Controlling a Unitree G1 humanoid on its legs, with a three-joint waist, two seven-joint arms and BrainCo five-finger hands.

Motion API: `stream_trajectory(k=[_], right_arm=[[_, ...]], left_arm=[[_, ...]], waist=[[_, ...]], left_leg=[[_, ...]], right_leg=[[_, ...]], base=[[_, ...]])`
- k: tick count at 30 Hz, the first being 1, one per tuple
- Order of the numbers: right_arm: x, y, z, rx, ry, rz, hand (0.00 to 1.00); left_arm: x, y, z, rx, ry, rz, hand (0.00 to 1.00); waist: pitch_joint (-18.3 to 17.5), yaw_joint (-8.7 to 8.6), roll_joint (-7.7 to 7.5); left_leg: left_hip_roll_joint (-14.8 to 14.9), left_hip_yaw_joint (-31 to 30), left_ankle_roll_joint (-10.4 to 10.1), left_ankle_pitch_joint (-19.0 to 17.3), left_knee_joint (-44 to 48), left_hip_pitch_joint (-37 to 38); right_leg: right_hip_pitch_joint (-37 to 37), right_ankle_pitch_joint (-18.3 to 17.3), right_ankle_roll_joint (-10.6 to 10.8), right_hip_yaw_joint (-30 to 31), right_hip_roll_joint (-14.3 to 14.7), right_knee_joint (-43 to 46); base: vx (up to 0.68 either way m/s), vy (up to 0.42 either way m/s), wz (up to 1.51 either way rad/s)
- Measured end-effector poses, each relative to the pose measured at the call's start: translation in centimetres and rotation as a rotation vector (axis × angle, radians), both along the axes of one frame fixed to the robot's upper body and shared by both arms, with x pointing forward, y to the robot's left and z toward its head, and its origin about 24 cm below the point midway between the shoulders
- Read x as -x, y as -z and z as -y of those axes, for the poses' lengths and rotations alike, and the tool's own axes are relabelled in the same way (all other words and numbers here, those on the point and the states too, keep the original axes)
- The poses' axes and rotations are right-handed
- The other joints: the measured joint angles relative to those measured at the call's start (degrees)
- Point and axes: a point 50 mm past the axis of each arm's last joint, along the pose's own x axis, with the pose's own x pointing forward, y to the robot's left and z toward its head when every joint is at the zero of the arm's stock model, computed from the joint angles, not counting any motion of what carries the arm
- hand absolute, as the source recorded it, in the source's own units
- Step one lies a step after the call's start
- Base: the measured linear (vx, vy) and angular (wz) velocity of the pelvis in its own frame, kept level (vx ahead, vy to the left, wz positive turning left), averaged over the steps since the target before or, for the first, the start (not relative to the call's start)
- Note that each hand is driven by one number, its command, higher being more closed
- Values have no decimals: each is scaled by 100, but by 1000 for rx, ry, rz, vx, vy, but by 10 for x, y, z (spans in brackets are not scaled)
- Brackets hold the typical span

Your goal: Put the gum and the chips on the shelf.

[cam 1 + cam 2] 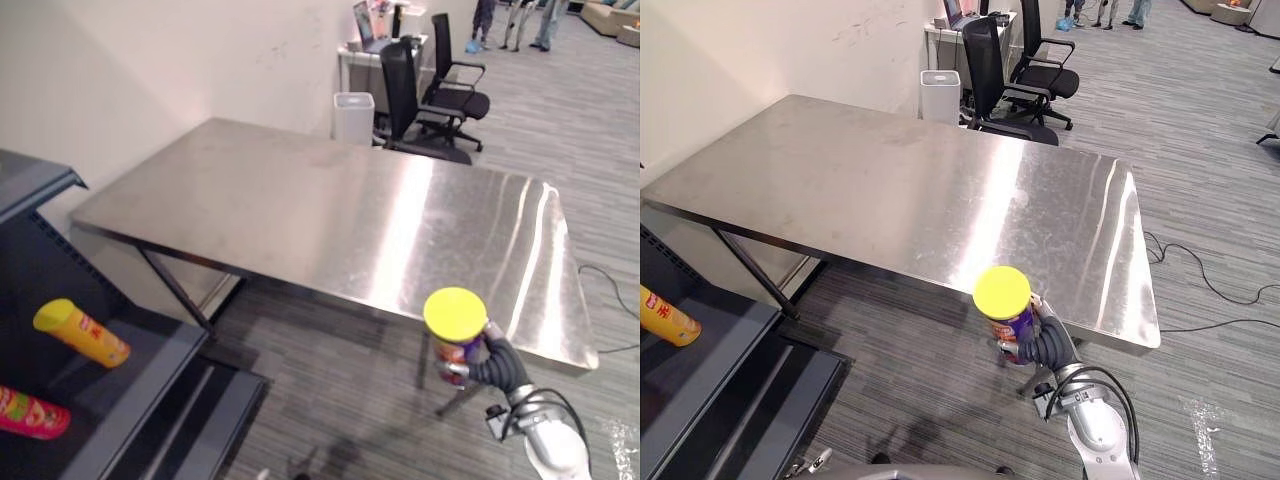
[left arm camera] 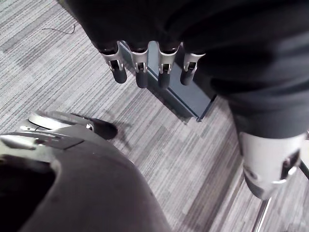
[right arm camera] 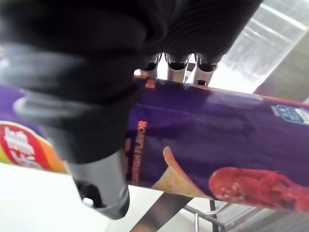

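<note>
Left eye view: a long steel desk (image 1: 300,210) stands against a pale wall. At its near edge, towards the right, the right robot hand (image 1: 497,365) grasps a purple chips can (image 1: 455,345) upright, its yellow lid (image 1: 455,313) facing up towards the camera. The can is held in the air over the grey carpet floor (image 1: 330,400), just in front of the desk edge and well apart from the shelf. At the left is a dark shelf (image 1: 150,350). On it stand a yellow tube (image 1: 82,333) and, nearer the camera, a red tube (image 1: 30,413), both upright. Beyond the desk are a white bin (image 1: 353,117) and two black office chairs (image 1: 420,95).

Right eye view: the same scene, with the chips can clasped in the right robot hand in front of the desk's near edge, and the yellow tube at the left border.

Left wrist view: the left robot hand (image 2: 140,67) hangs released and holds nothing. Its fingers are straight, pointing down over the carpet, with the dark base of the shelf past them.

Right wrist view: the right robot hand's fingers (image 3: 176,62) curl round the far side of the purple can (image 3: 217,145) and its thumb (image 3: 99,179) crosses the near side, so the grip is closed on the can.
</note>
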Motion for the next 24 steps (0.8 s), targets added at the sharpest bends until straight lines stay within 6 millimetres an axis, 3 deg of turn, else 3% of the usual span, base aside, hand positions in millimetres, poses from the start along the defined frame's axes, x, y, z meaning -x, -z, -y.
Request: stream_trajectory(k=[11, 18, 19, 20, 21, 22, 23, 24], right_arm=[[0, -1, 3, -15, -5, -4, 100], [-9, -10, 3, -28, -46, 32, 100], [-11, -11, 3, -22, -52, 40, 100], [-13, -12, 3, -25, -47, 45, 100], [-14, -11, 3, -26, -44, 45, 100], [-15, -7, 6, -28, -31, 30, 100], [-12, -4, 10, -42, 7, 16, 100], [-13, -2, 11, -50, 20, 11, 100]], left_arm=[[-1, 0, 0, -1, -1, 5, 0], [-5, -2, -1, -1, -28, 28, 0], [-4, -1, -1, 0, -42, 26, 0], [-5, -2, 0, 7, -64, 36, 0], [-8, -3, -1, 3, -70, 50, 0], [-13, -5, -3, -8, -79, 75, 0], [-15, -5, -4, -13, -93, 78, 0], [-14, -5, -2, -9, -94, 71, 0]], waist=[[301, -44, 19], [728, -5, 76], [761, 47, 101], [805, 63, 131], [813, 69, 39], [839, 40, 3], [911, 38, 32], [926, 40, 81]], left_leg=[[90, -86, -135, -405, 759, -135], [202, -673, -177, -507, 1482, -667], [201, -590, -78, -449, 1519, -769], [173, -182, 356, -156, 1716, -1055], [187, 133, 663, 56, 1813, -1196], [167, 688, 913, 637, 1523, -1296], [452, 1543, 1052, -11, 2422, -1464], [659, 1954, 1155, -409, 3096, -1514]], right_leg=[[-367, -748, -114, 74, -121, 1308], [-467, -1297, -281, -558, -153, 2217], [-542, -1383, -335, -623, -196, 2378], [-654, -1508, -489, -742, -267, 2539], [-685, -1552, -563, -755, -278, 2531], [-727, -1549, -705, -834, -250, 2369], [-681, -1519, -781, -1215, -339, 2353], [-673, -1552, -835, -1320, -342, 2413]], base=[[-12, -12, 1], [-46, -96, 45], [-108, -98, 64], [-89, -69, 75], [-134, -103, 118], [-200, -91, 133], [-186, -82, 125], [-215, -85, 101]])
